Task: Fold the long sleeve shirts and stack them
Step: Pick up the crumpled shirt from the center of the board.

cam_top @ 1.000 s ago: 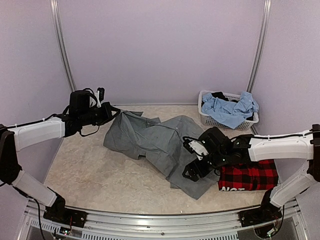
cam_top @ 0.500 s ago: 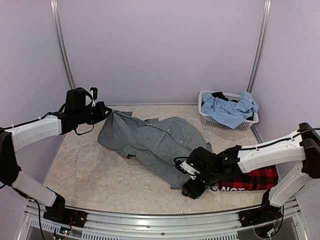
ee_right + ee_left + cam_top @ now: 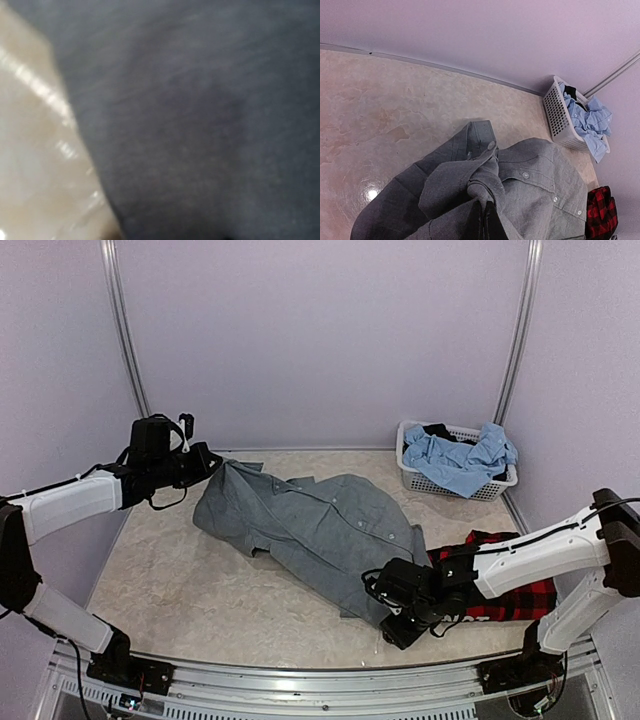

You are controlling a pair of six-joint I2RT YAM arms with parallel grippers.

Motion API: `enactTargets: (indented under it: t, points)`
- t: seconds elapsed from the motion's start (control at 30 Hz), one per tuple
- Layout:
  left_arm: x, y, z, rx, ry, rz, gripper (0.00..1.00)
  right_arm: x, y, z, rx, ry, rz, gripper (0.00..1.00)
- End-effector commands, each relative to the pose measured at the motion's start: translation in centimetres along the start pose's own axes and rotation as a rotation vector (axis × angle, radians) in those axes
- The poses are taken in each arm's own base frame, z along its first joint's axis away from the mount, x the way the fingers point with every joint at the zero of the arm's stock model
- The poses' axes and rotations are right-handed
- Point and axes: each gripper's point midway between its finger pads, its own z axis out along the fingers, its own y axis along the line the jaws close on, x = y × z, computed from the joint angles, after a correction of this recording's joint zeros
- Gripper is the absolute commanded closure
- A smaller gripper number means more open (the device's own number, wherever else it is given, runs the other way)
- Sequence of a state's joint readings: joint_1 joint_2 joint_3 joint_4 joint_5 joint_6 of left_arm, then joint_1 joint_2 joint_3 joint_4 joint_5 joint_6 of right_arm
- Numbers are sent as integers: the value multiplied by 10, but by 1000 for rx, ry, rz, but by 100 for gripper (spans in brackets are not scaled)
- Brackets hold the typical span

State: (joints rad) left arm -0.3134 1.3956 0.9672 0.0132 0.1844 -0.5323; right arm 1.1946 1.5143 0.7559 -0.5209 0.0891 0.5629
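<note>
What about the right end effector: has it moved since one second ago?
Yes. The right end effector has moved toward the near rail, farther from the white basket, at the near corner of the grey shirt.

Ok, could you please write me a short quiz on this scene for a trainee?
1. Open: what fills the white basket?
2. Choose: the left hand grips A) the grey shirt, B) a towel, C) nothing.
3. True or false: the plaid shirt lies on top of the grey shirt.
Key: 1 mostly light blue clothing; 2 A; 3 false, the plaid shirt lies beside it.
</note>
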Motion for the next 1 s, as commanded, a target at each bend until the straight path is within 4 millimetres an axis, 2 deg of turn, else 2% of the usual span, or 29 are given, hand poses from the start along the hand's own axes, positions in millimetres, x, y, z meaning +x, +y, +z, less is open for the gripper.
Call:
enactTargets:
  t: [0.0,0.13,0.3,0.47,0.63,0.77,0.97]
  points:
    - [-3,0,-4,15,-12,12,100,14,-15,14,111,52,-1,56]
    - [2,2,-3,12,-4,13,100,18,-17,20,139,74,-11,71]
    - [7,6,2,2,11,17,100,15,-13,14,127,68,-16,100]
    - [10,10,8,-5,22,28,100,13,-15,-11,116,45,6,100]
    - [23,14,22,0,63,29,100,-6,-18,-57,71,-63,57,100]
    - [44,11,40,33,131,27,100,-21,-44,-84,83,-137,133,100]
    - [77,-5,56,130,235,19,100,-32,-104,-98,206,-166,255,100]
